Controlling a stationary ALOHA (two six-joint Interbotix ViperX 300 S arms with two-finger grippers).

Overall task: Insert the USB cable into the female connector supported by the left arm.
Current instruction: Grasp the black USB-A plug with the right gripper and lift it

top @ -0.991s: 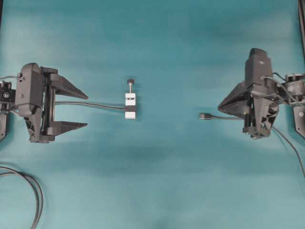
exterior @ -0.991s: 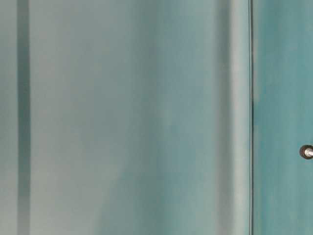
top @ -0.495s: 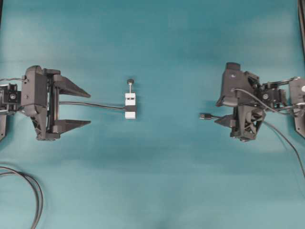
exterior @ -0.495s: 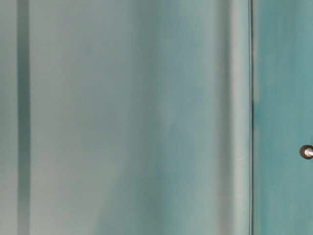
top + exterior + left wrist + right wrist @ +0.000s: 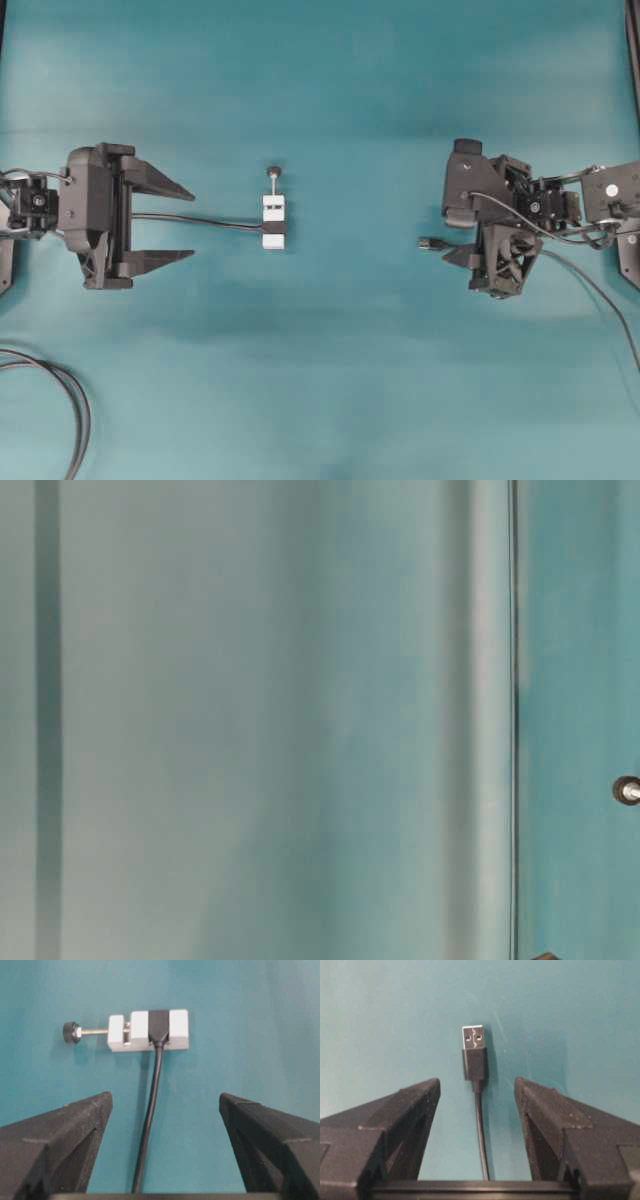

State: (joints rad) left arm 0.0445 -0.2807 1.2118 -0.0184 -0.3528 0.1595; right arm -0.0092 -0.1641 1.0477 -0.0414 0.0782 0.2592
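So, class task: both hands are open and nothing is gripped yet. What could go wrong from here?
1. The right hand straddles the USB cable; closing on the thin cord behind the plug could let the plug swivel.
2. The female connector sits in a small screw clamp ahead of the left hand; a nudge could slide it.

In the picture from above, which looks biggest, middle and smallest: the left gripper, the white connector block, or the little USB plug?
1. left gripper, by far the largest
2. female connector
3. USB cable plug, smallest
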